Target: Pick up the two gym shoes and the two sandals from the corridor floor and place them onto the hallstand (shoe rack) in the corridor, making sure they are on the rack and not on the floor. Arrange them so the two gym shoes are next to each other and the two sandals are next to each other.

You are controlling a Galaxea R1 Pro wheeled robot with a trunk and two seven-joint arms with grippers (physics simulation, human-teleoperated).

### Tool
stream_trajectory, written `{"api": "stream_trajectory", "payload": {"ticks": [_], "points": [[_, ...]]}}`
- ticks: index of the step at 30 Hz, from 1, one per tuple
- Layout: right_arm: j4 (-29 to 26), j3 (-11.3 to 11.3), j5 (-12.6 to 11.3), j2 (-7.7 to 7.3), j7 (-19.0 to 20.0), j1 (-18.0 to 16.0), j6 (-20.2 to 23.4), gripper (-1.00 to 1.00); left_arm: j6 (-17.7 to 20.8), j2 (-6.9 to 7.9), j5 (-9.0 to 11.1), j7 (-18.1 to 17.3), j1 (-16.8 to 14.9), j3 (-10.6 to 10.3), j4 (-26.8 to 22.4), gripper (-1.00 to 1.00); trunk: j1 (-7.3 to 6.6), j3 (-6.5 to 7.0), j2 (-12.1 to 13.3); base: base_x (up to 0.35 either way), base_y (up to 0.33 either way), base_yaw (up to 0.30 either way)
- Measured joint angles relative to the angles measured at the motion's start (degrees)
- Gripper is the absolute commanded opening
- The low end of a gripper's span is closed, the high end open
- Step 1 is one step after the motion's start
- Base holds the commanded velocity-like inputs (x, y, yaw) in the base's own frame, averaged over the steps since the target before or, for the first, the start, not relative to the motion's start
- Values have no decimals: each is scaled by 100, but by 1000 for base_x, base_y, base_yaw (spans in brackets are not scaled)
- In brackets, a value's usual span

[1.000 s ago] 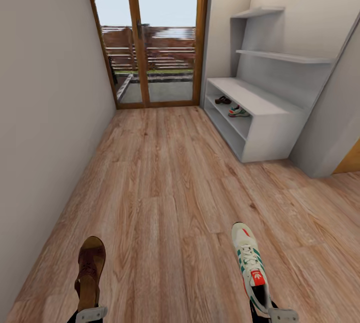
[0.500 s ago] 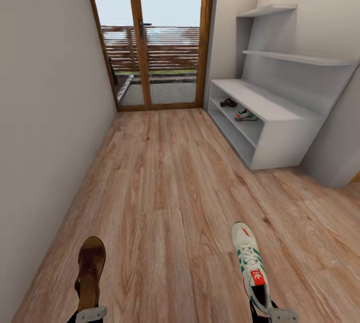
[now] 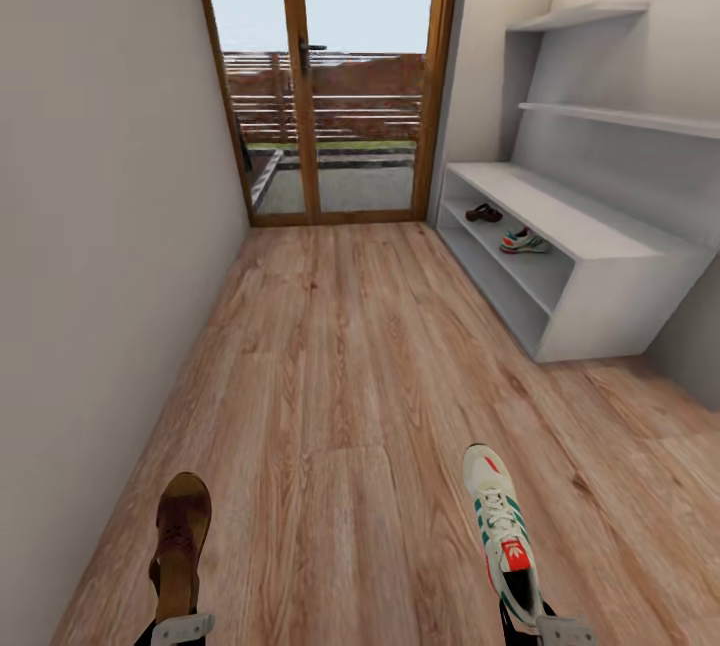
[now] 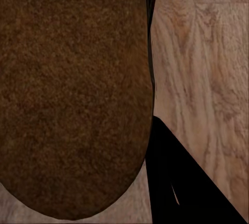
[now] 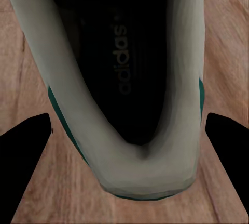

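Note:
My left gripper is shut on a brown sandal at the lower left of the head view, toe pointing ahead. The sandal's brown sole shows large in the left wrist view beside one dark finger. My right gripper is shut on a white gym shoe with green stripes, and the shoe's heel opening sits between two black fingers. Ahead on the right stands the pale hallstand. Its upper open shelf holds another sandal and another gym shoe.
The wood-plank corridor floor runs ahead to a glass door with a wooden frame. A plain wall closes the left side. Two wall shelves hang above the hallstand's bench top.
The whole head view has shifted: the camera moved, so the door and hallstand now sit further right and look nearer. Both grippers keep their hold on the sandal and the gym shoe.

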Motion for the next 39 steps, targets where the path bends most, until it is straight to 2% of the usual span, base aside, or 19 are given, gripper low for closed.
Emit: {"api": "stream_trajectory", "payload": {"ticks": [13, 39], "points": [[9, 0, 5, 0, -1, 1, 0, -100, 2, 0, 4, 0, 0, -3, 1, -100, 0, 0, 0, 318, 142, 0], [9, 0, 11, 0, -3, 1, 0, -100, 0, 0, 2, 0, -1, -7, 3, -100, 0, 0, 0, 337, 6, 0]]}}
